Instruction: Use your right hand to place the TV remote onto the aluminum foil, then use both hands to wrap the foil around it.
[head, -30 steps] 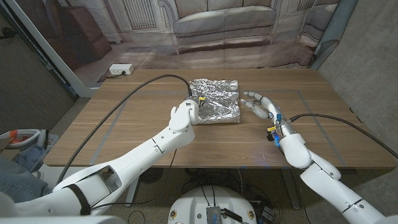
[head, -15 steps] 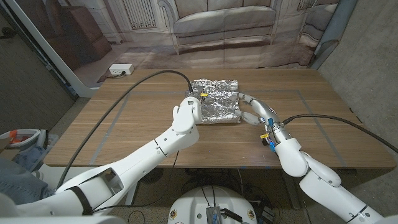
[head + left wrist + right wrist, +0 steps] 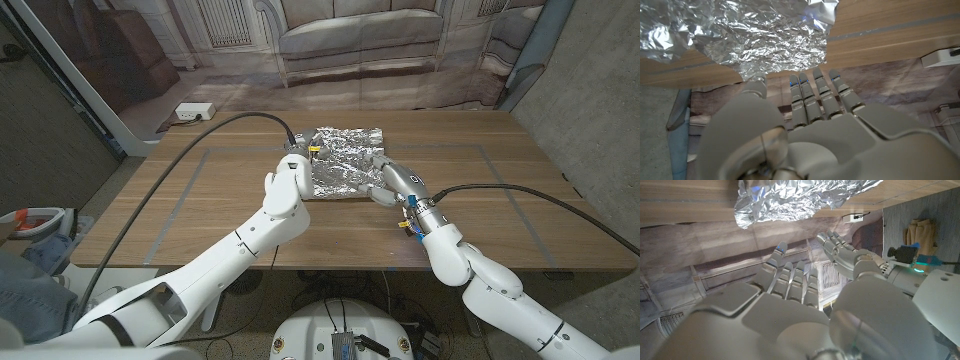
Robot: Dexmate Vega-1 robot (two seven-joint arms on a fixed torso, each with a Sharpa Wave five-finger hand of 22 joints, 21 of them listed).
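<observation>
Head view: crumpled foil (image 3: 343, 160) bundle mid-table, remote presumably inside, unseen; left hand (image 3: 293, 171) and right hand (image 3: 392, 179) flank it, fingers apart, holding nothing — best press both sides inward evenly.

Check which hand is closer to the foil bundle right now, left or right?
Roughly even, both at its edges. The left hand is above the far left corner of the foil bundle; the right hand is at its near right corner, fingers above it. Actual contact can't be confirmed.
</observation>
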